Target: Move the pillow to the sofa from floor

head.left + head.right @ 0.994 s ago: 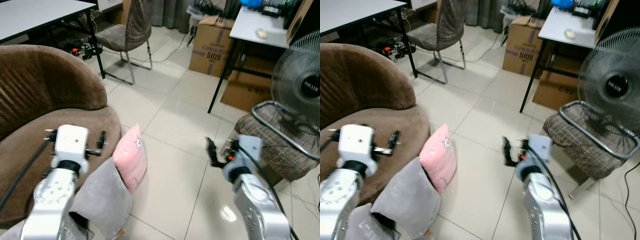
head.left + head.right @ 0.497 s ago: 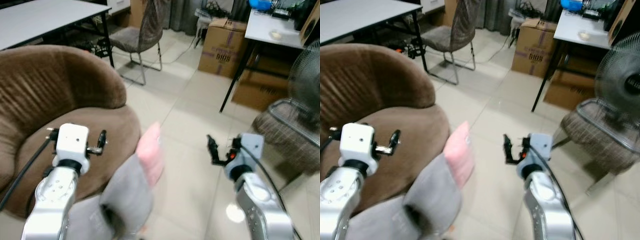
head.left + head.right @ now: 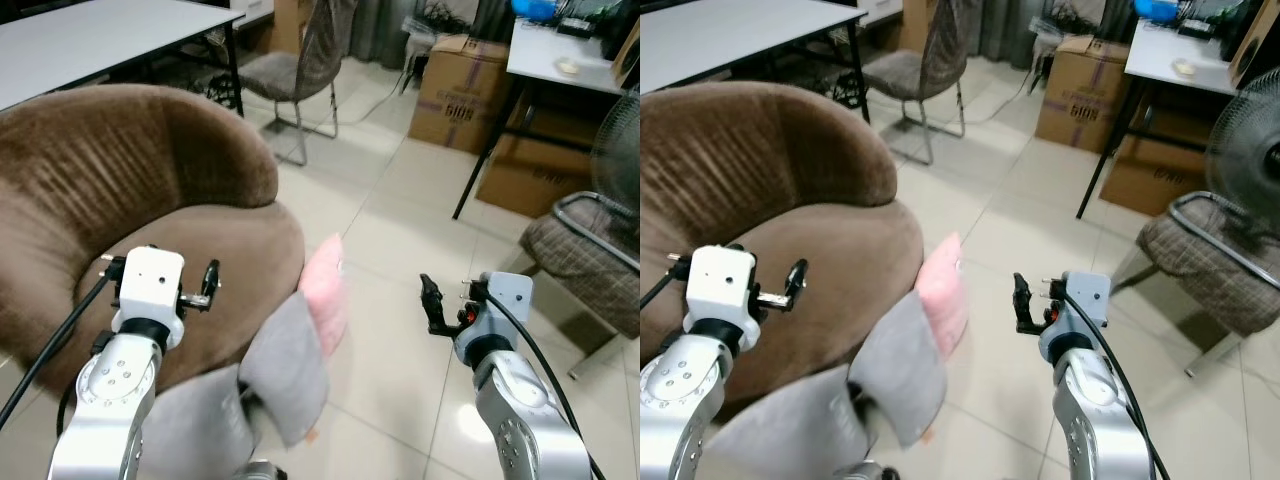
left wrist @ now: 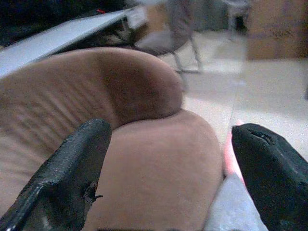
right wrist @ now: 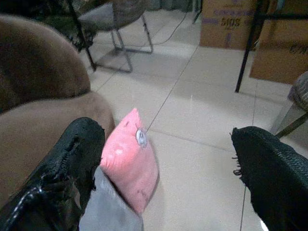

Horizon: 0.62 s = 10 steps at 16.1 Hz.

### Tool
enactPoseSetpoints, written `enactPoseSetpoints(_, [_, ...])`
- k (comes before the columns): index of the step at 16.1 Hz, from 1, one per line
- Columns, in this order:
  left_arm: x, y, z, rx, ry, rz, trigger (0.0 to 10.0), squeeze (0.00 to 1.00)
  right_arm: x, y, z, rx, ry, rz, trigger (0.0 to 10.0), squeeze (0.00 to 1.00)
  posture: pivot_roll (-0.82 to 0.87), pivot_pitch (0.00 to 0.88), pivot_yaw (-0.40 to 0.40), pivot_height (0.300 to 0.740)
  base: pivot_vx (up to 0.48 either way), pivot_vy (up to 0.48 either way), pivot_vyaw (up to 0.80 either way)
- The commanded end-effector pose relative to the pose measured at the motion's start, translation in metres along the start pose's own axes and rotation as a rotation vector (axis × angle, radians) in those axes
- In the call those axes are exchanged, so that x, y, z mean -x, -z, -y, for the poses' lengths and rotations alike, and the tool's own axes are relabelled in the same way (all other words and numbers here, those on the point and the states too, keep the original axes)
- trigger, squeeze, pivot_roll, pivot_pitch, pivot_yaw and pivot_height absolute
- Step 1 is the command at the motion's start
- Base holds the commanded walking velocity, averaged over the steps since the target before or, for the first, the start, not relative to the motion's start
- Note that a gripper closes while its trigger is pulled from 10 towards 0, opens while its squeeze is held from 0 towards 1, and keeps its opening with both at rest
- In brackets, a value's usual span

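Your view has swung left over the last second, bringing the brown sofa fuller into frame, so you are squaring up to the drop zone. The pink pillow leans on the sofa's front edge beside a grey pillow, not yet grasped. Left end effector over the seat and right end effector over the floor tiles both stand spread, empty

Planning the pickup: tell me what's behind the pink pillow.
Open floor lies directly behind the pink pillow, which leans on the brown sofa's front edge. A grey pillow covers the pink pillow's lower part.
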<state>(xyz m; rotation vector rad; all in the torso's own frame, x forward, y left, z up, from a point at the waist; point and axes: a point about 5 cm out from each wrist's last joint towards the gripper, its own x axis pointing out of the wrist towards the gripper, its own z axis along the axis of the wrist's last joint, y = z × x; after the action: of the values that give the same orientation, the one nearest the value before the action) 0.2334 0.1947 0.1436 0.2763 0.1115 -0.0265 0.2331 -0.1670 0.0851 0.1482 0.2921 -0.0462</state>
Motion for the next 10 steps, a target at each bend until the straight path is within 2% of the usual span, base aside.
enactPoseSetpoints(1, [0.0021, 0.0060, 0.0010, 0.004, 0.001, -0.028, 10.0, 0.00, -0.0017, -0.0055, -0.0011, 0.002, -0.003, 0.020, 10.0, 0.00, 0.10, 0.000, -0.001, 0.740, 0.000, 0.000, 0.00])
enactPoseSetpoints(4, [0.0025, 0.0053, 0.0019, 0.005, 0.001, -0.026, 10.0, 0.00, -0.0022, -0.0052, -0.0015, 0.003, -0.002, 0.020, 10.0, 0.00, 0.10, 0.000, -0.001, 0.740, -0.275, 0.000, 0.00])
enactPoseSetpoints(10, [0.0019, 0.0053, 0.0015, 0.009, -0.005, -0.024, 10.0, 0.00, -0.0045, -0.0039, 0.0006, 0.008, -0.003, 0.018, 10.0, 0.00, 0.10, 0.000, -0.004, 0.740, 0.000, 0.000, 0.00])
